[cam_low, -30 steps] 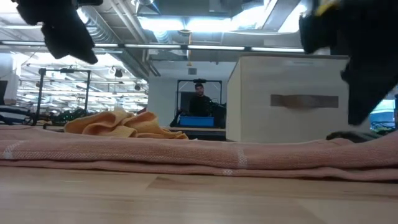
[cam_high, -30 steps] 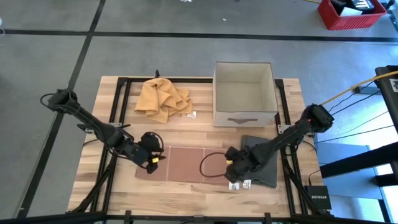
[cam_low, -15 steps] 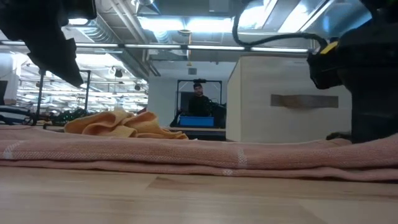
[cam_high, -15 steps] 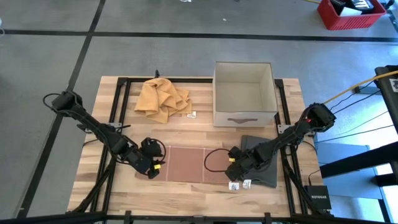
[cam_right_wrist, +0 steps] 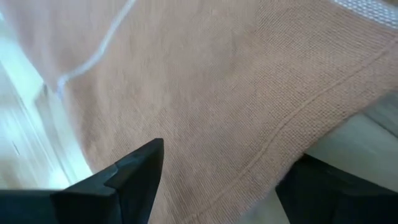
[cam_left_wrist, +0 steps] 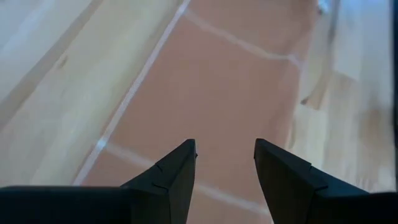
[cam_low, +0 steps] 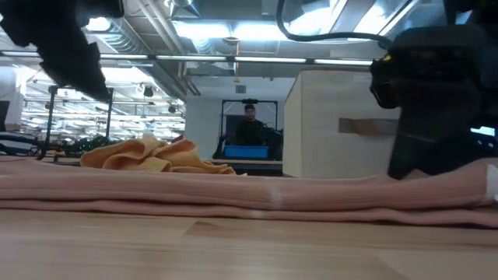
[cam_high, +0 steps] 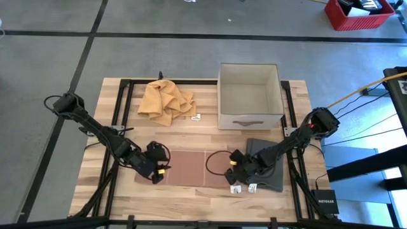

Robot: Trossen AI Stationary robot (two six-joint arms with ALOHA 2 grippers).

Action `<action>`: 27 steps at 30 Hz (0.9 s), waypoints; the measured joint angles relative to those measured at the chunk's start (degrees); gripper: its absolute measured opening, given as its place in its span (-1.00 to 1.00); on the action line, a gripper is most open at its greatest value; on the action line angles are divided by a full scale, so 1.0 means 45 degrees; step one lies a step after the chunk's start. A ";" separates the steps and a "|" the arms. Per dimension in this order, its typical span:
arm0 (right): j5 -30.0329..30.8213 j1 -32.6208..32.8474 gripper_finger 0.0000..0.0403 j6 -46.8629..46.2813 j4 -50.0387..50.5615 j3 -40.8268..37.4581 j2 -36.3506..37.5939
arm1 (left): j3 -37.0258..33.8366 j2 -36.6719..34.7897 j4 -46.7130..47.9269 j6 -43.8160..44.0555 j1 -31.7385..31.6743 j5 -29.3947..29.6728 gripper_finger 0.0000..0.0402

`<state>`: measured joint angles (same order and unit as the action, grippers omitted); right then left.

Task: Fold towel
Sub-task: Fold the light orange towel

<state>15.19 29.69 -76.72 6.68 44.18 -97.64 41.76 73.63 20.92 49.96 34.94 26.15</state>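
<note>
- Dark fingers of the left gripper stand apart with nothing between them, well above the left end of the pink-brown towel.
- The right gripper is also spread wide and holds nothing. It sits low at the towel's right end, right by the cloth.
- The towel lies flat near the front of the wooden table, between the two grippers.
- I think the step now is getting ready to grab the two ends of the towel.
- Next, each gripper likely needs to go down, pinch its edge, lift, and carry it over to fold.
- Farther out sit a dark grey cloth, a yellow cloth in a heap, and a pale box.
- There are small white tags near the right gripper, but I cannot read any words on them.
</note>
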 joint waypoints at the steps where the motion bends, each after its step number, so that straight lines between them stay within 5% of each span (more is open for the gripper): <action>1: 0.0137 0.0000 0.39 -0.0148 -0.0271 0.0000 -0.0123 | 0.0000 0.0000 -0.0258 -0.0351 -0.0002 0.0010 -0.22; 9: 0.0761 -0.0019 0.30 -0.0195 -0.1692 0.0015 -0.0668 | 0.0005 0.0565 -0.1635 -0.2691 -0.0332 0.0039 -0.22; 19: 0.1425 -0.0015 -0.03 -0.0220 -0.1629 0.0015 -0.0697 | 0.0007 0.3540 -0.5310 -0.6292 -0.1247 -0.0014 -0.22; 27: 0.1601 -0.0010 -0.10 -0.0225 -0.1667 0.0000 -0.0702 | 0.0006 0.5114 -0.7072 -0.7572 -0.1969 -0.0753 -0.22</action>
<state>22.39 29.65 -77.74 -0.82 44.18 -100.79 41.79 96.64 -10.90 15.88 26.08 22.76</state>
